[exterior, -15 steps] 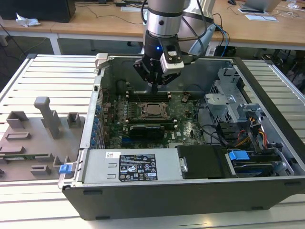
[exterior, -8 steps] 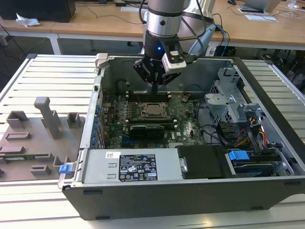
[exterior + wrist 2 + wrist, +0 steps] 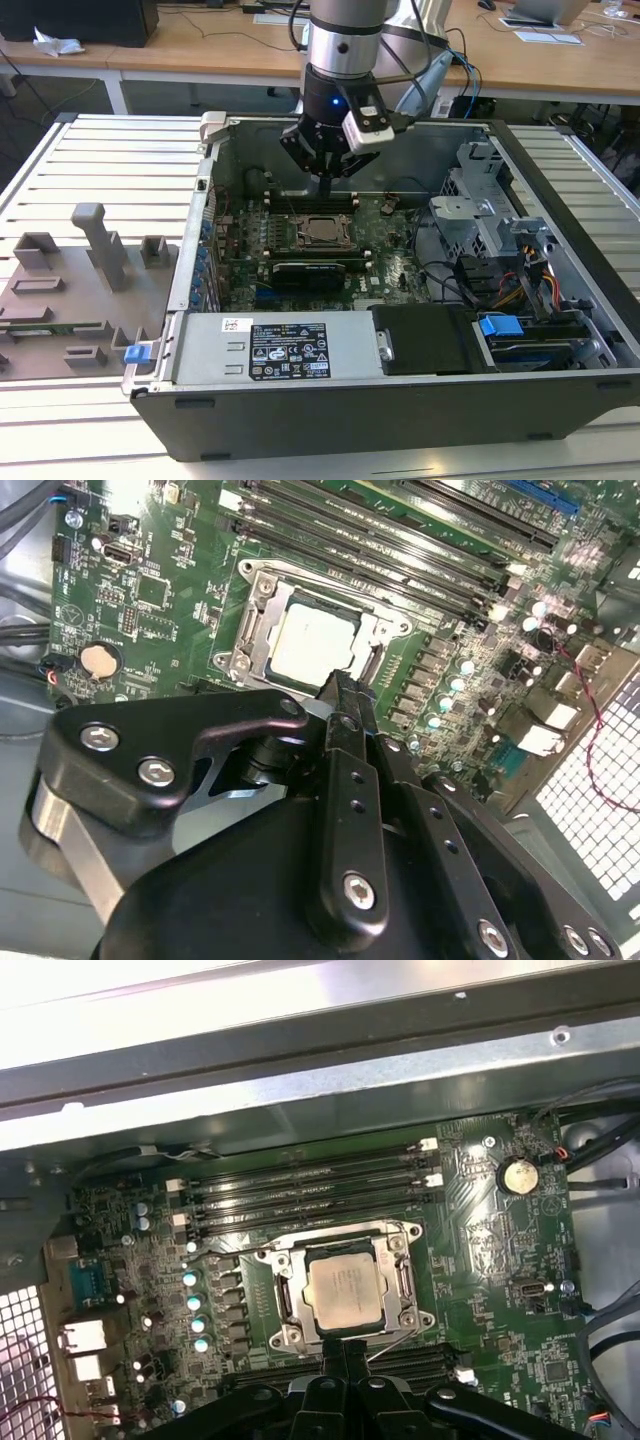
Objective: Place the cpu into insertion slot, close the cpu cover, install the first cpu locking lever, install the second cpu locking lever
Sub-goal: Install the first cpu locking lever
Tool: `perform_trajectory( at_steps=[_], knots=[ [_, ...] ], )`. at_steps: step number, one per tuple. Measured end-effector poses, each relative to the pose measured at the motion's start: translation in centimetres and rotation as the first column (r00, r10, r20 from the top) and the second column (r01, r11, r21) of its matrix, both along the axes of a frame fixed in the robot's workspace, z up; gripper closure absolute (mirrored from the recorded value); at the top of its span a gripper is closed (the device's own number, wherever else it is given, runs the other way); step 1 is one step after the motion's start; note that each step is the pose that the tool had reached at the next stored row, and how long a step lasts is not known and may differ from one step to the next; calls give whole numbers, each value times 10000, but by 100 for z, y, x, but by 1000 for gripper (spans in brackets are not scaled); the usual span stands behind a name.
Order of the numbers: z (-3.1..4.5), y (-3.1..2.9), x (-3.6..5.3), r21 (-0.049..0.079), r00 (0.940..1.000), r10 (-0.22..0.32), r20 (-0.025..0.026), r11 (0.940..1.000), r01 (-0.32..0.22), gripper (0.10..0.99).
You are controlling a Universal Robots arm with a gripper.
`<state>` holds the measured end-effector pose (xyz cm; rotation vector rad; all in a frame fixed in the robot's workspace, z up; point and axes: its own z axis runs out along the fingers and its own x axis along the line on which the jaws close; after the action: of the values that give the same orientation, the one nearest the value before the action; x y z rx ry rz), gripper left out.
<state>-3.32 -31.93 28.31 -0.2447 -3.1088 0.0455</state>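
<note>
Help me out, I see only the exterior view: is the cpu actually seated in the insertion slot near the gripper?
Observer: Yes. In the first wrist view the cpu lies flat in the insertion slot, silvery top up.
Operator: And the cpu cover?
Observer: Down. The cpu cover lies flat, framing the cpu.
Operator: Is the gripper holding anything?
Observer: No. In the second wrist view the gripper has its jaws shut and empty, tips beside the slot's edge; whether they touch it I cannot tell.
</note>
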Motion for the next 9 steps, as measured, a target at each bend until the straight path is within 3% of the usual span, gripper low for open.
perform_trajectory(
  at_steps=[9],
  knots=[
    [0, 0, 0, 0, 9983, 582, 0, 9983, -582, 980]
  ],
)
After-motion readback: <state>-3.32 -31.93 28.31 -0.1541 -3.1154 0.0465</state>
